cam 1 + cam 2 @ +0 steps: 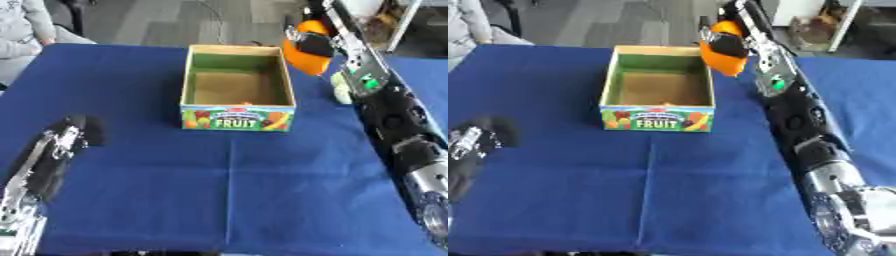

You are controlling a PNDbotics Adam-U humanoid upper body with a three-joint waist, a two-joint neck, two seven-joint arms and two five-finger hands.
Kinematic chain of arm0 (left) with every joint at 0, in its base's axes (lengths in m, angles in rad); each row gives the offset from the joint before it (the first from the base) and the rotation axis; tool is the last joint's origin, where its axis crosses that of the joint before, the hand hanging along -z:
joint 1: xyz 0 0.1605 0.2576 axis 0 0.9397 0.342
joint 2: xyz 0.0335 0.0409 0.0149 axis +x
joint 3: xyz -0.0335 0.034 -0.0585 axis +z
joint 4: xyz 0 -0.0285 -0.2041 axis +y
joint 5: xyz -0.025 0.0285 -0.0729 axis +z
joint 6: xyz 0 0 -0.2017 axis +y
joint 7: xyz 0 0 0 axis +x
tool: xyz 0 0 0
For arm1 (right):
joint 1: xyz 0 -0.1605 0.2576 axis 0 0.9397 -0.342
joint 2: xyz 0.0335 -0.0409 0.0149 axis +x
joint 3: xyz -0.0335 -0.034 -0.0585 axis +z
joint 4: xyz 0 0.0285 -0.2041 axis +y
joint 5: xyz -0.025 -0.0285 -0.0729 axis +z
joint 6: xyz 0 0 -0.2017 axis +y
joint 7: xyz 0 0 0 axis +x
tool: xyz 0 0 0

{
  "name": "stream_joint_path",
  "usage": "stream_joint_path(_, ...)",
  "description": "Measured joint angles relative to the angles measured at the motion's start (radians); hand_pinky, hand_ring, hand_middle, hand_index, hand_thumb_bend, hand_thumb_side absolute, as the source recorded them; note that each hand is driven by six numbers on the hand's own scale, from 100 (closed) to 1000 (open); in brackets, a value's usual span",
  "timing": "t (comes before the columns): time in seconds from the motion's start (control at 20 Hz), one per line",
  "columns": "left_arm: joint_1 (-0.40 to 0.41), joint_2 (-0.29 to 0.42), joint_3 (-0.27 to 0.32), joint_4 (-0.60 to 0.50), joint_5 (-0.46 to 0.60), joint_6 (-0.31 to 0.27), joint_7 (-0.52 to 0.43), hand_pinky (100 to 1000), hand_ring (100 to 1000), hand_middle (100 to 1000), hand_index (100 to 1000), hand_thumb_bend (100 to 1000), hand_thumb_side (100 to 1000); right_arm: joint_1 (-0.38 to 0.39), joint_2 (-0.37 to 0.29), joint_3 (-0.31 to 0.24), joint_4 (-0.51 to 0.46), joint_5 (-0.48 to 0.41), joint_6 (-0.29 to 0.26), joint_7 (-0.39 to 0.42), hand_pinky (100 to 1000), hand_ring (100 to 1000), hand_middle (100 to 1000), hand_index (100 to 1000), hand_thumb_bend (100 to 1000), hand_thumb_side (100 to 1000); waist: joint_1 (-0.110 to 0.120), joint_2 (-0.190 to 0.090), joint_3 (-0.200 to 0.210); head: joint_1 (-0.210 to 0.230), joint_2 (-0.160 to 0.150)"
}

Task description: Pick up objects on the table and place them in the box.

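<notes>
The table (262, 200) is covered w/ a dark blue cloth, creased in a cross just in front of the box. Behind the table is grey flooring; a pale shelf frame stands in the room's far right corner, beyond the box.

Count, big to small: 1 table, 2 robot arms, 1 box, 1 orange thing, 1 pale green thing.

The right arm (394, 120) runs up the right side of the box, from the near right corner to a spot beside the box's far right corner. The left arm is near the table's front left edge, well apart from the box.

The box (237, 118) is an open cardboard one w/ green inner walls and "FRUIT" printed on its front, standing upright mid-table. Its floor looks bare; a bit of orange shows at the front rim, can't tell what.

The right hand (726, 44) is curled round the orange thing (721, 61), held just beside the box's far right corner, outside the rim. The left hand (74, 131) is held up left of the box, well apart; can't tell its state.

The pale green thing (339, 88) sits on the cloth right of the box, partly hidden by the right arm.
</notes>
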Motion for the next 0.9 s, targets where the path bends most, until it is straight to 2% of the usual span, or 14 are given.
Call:
stream_joint_path(0.05,-0.003,0.000,-0.003,0.000,0.002,0.000,-0.002,685,669,615,697,100,730,0.000,0.008,0.002,-0.001,0.000,-0.001,0.002,283,100,100,147,100,254,0.000,0.001,0.009,-0.006,0.000)
stream_joint_path(0.15,-0.010,0.000,-0.007,0.000,0.005,0.000,-0.007,686,669,615,697,100,730,0.001,0.021,0.005,-0.002,0.006,-0.005,0.006,361,100,100,178,100,231,0.000,0.001,0.027,-0.020,0.000)
stream_joint_path(0.2,-0.011,0.000,-0.009,0.000,0.007,0.001,-0.009,686,669,615,697,100,730,0.005,0.029,0.005,-0.002,0.010,-0.010,0.012,424,100,100,211,100,218,0.000,0.002,0.035,-0.026,0.000)
stream_joint_path(0.25,-0.012,0.000,-0.011,0.000,0.009,0.001,-0.010,686,669,615,697,100,730,0.010,0.036,0.006,-0.002,0.016,-0.018,0.025,437,100,100,223,100,215,0.000,0.003,0.040,-0.031,0.000)
stream_joint_path(0.3,-0.013,0.000,-0.011,0.000,0.011,0.002,-0.011,686,669,615,697,100,731,0.015,0.042,0.010,-0.001,0.023,-0.031,0.043,491,100,131,276,100,207,0.000,0.004,0.043,-0.036,0.000)
stream_joint_path(0.35,-0.014,0.000,-0.012,0.000,0.011,0.001,-0.013,686,669,615,697,100,732,0.019,0.048,0.012,0.001,0.028,-0.049,0.065,527,142,175,316,100,204,0.000,0.006,0.047,-0.039,0.000)
stream_joint_path(0.45,-0.016,0.000,-0.012,0.000,0.012,0.002,-0.015,687,669,615,697,100,732,0.027,0.058,0.018,0.005,0.040,-0.090,0.116,634,330,367,520,100,199,0.001,0.007,0.049,-0.045,0.000)
stream_joint_path(0.5,-0.017,0.000,-0.012,0.000,0.012,0.002,-0.015,687,670,615,697,100,732,0.029,0.061,0.020,0.006,0.049,-0.113,0.142,681,454,471,615,100,198,0.001,0.007,0.049,-0.047,0.000)
stream_joint_path(0.55,-0.017,0.000,-0.012,0.000,0.013,0.001,-0.016,687,670,615,697,100,733,0.033,0.062,0.023,0.008,0.062,-0.136,0.168,696,488,501,646,100,190,0.001,0.008,0.049,-0.049,0.000)
stream_joint_path(0.6,-0.017,0.000,-0.012,0.000,0.013,0.001,-0.016,687,670,615,697,100,734,0.035,0.062,0.024,0.009,0.075,-0.158,0.193,741,595,597,735,100,162,0.001,0.008,0.049,-0.051,0.000)
stream_joint_path(0.7,-0.017,0.000,-0.012,0.000,0.013,0.001,-0.017,687,670,615,697,100,735,0.041,0.064,0.023,0.009,0.101,-0.195,0.232,789,703,695,800,100,140,0.001,0.009,0.049,-0.053,0.000)
stream_joint_path(0.9,-0.017,-0.001,-0.014,0.000,0.013,0.001,-0.017,688,670,615,697,100,735,0.045,0.067,0.013,0.008,0.146,-0.221,0.241,824,764,763,821,100,125,0.002,0.012,0.048,-0.053,0.000)
